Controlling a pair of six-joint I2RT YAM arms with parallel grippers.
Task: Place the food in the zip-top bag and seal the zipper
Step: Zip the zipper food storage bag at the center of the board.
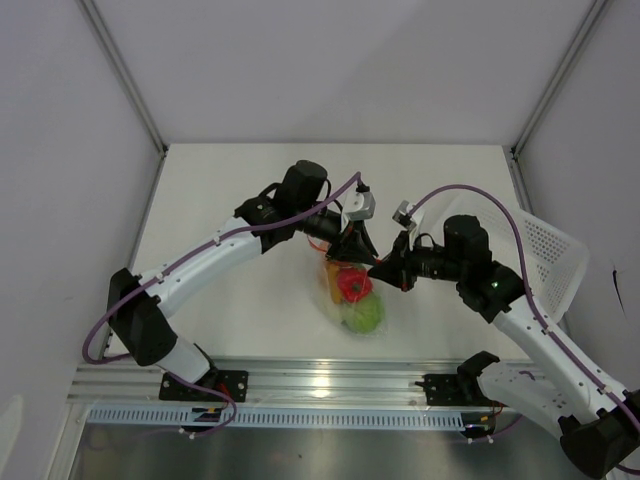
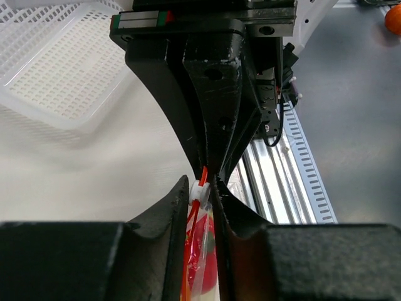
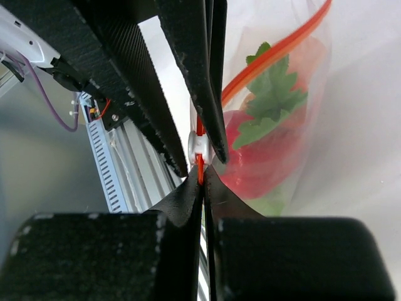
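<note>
The left end effector is closed on the white slider of the thin red-orange zipper strip, and the right end effector is pinched shut on that strip just beside it. Below them the small clear crinkly zip-top bag hangs from their grip, holding a red toy pepper and green round toy fruit. It looks light, limp and slippery, so the stiffer strip seems the surest hold. The end effectors hide how much is sealed.
</note>
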